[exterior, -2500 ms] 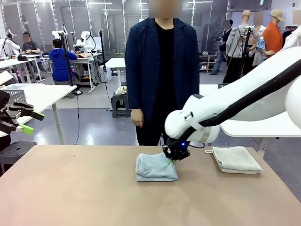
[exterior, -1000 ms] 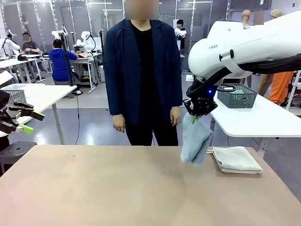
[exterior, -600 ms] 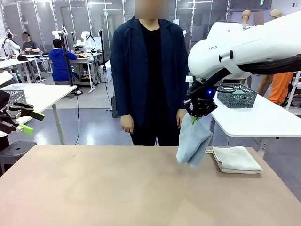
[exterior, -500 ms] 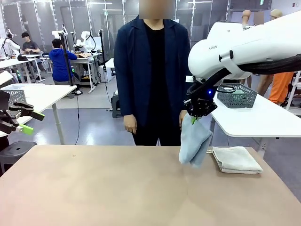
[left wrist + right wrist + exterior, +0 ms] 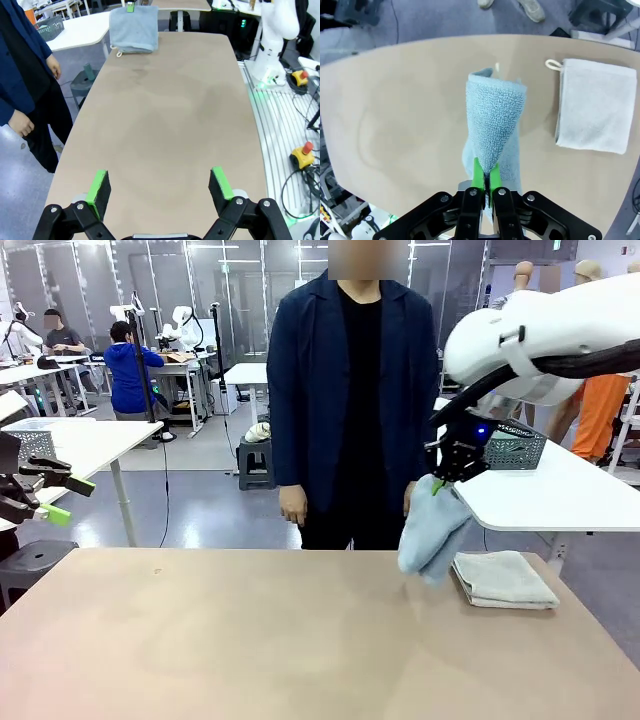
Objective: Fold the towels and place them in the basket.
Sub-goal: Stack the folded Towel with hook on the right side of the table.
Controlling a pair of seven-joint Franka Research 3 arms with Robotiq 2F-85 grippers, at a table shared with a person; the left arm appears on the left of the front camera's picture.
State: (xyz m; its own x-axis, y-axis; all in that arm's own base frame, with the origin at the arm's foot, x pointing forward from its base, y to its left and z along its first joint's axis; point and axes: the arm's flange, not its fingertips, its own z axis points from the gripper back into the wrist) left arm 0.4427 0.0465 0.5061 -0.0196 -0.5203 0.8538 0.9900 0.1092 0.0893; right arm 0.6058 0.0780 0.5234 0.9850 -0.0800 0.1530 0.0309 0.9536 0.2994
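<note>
Green pads of the right gripper [image 5: 437,485] were pressed together on the top edge of the pale grey-blue towel [image 5: 432,535], and in the right wrist view the terry cloth [image 5: 492,127] came out from between the two fingers [image 5: 478,176] as a narrow fold. The towel hung freely below this gripper, above the far right part of the table [image 5: 250,640], and its lower end seemed not to touch the surface, though I could not tell this for sure. The cream-white towel [image 5: 502,579] lay folded flat on the table just beside the hanging one, to its right, with its little corner loop [image 5: 552,64] pointing left, toward the hanging towel. The left gripper [image 5: 45,498] was held at the left edge of the front view, away from the table, with its jaws spread wide and nothing between the pads [image 5: 99,187]. A person [image 5: 355,400] in a dark jacket stood at the far side of the table, one hand [image 5: 293,507] hanging down, close behind the lifted towel. The dark grey basket [image 5: 512,445] stood on a white side table [image 5: 560,495] behind the right gripper, well apart from both towels.
</note>
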